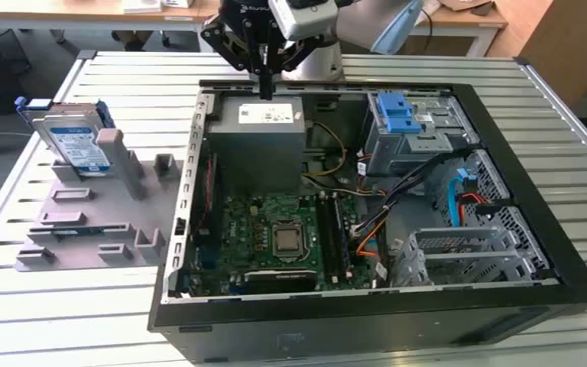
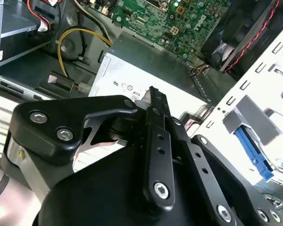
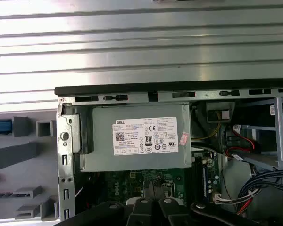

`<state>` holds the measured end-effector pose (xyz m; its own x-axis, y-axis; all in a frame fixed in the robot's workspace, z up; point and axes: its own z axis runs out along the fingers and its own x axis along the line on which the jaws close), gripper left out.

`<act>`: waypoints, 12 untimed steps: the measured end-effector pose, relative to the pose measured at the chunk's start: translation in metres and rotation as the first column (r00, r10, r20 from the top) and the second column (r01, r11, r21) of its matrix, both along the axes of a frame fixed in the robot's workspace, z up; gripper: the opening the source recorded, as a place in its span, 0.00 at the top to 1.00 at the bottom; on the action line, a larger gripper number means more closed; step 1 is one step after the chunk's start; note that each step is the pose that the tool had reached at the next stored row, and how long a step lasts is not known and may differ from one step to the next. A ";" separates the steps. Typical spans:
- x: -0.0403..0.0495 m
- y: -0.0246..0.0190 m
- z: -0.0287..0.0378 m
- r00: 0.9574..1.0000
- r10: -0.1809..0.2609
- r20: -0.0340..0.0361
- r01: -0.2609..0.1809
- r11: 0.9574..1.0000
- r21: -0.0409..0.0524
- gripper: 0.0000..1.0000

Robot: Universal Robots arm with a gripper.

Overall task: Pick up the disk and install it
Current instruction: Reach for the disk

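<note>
Fingers: clenched together with nothing between them, hanging at the far rim of the case, just above the power-supply box.
Worktop: slatted metal, carrying the case and a grey fixture.
Case: open, black-rimmed, motherboard showing.
Power-supply box: grey, white sticker, beneath the fingers in the second wrist view.
Fixture: on the exterior view's left of the case, holding the disk.
Disk: standing on edge at the fixture's far end, blue-framed, outside the case, well apart from the fingers.

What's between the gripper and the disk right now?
Exterior view: between gripper and disk stand the case wall and bare table.
</note>
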<state>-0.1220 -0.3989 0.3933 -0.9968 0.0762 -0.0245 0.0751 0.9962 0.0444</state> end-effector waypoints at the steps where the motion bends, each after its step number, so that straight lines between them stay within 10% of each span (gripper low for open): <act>1: 0.0000 0.0000 0.0000 1.000 0.000 0.000 0.000 1.000 0.000 0.89; 12: -0.0012 0.0000 0.0000 1.000 0.000 0.000 0.000 1.000 0.000 0.89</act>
